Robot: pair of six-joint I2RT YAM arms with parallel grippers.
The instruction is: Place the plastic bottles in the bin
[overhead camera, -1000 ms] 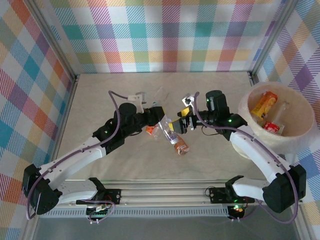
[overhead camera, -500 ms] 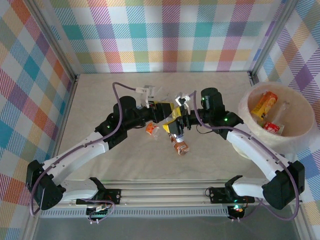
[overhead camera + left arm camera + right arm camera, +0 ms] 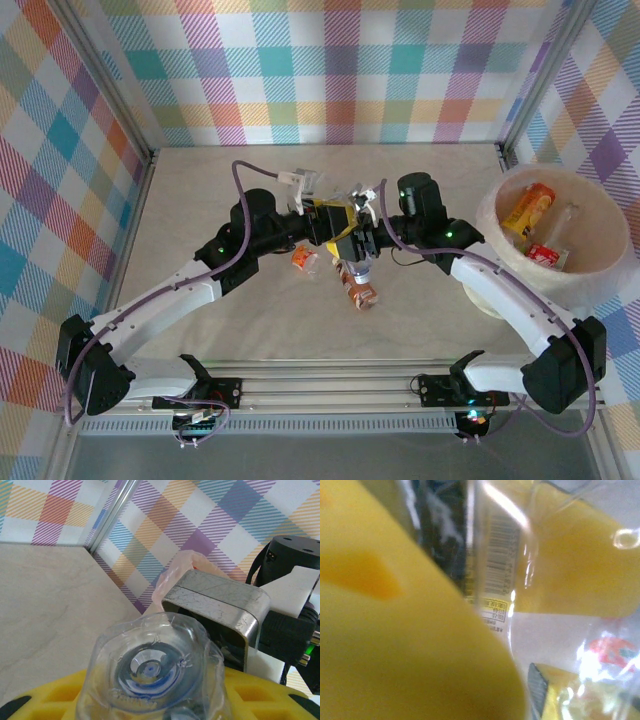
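Above the table's middle, a clear plastic bottle [image 3: 150, 672] with a barcode label [image 3: 495, 570] is held from both sides. My left gripper [image 3: 324, 213] is shut on it, and its ridged base faces the left wrist camera. From the right, my right gripper [image 3: 353, 240] has its yellow pads [image 3: 395, 640] pressed on the same bottle, so it is shut on it. Two more bottles lie on the table below them: a small orange one [image 3: 300, 259] and a brown-labelled one [image 3: 358, 291]. The bin [image 3: 603, 236] stands at the far right and holds several bottles [image 3: 527, 208].
Plaid walls and a metal frame [image 3: 140, 150] enclose the pale table. The right gripper's metal body [image 3: 220, 600] sits close in front of the left wrist camera. Open tabletop [image 3: 200, 200] lies to the left and behind the grippers.
My right gripper went from wide open to shut on the bottle that the left gripper holds. Both grippers drew together, and the left one rose slightly with the bottle.
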